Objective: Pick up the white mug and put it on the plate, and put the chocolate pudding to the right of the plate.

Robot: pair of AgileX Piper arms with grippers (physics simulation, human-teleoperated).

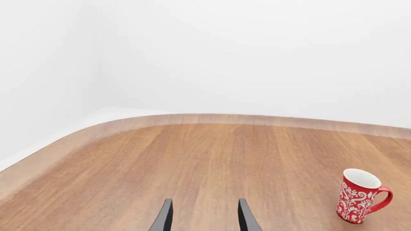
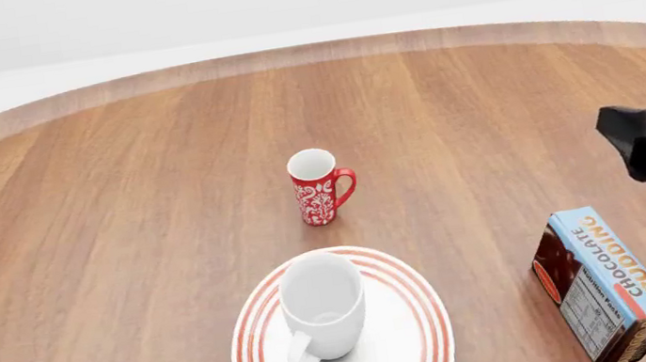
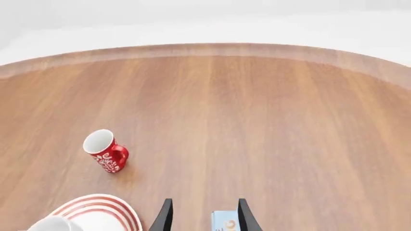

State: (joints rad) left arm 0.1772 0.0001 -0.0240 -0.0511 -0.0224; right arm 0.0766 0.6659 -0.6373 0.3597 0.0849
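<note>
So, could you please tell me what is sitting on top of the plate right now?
The white mug stands upright on the plate, handle toward the camera. It looks empty inside. The plate's middle beneath the mug is covered, and its near edge runs out of the front view.

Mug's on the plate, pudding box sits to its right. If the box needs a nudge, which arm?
Right. The right gripper hangs just beyond the pudding box, which shows between its fingers in the right wrist view. The left gripper sits across the plate, which holds the white mug.
</note>
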